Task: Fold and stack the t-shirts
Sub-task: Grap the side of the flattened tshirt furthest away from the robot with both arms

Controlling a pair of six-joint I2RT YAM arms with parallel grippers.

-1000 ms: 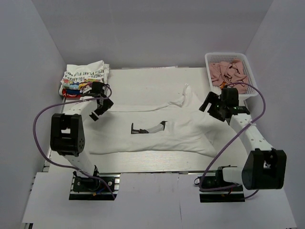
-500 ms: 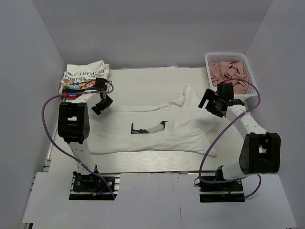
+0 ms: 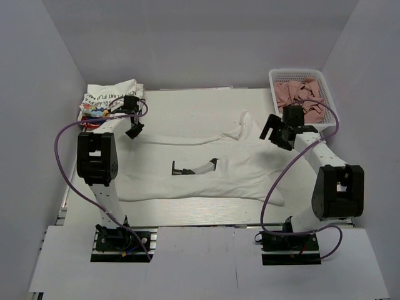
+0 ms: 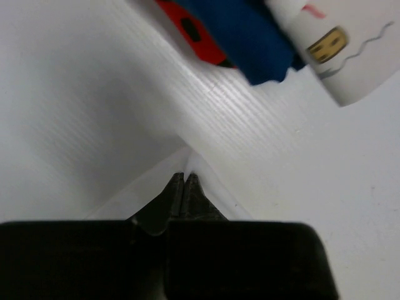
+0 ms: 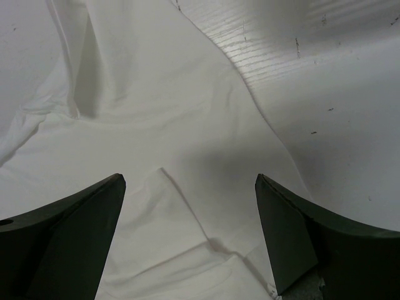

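While the large white t-shirt (image 3: 206, 181) lies spread out flat, the left gripper (image 4: 185, 182) has its fingers pressed together on the shirt's far left corner, pinching a thin edge of cloth. The right gripper (image 5: 189, 187) hovers over the shirt's far right part, fingers wide apart and holding nothing. Folded printed t-shirts (image 3: 109, 102) sit stacked just beyond the shirt's far left corner.

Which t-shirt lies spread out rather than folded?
The large white t-shirt across the middle of the table; the printed t-shirts sit folded in a pile at the far left corner.
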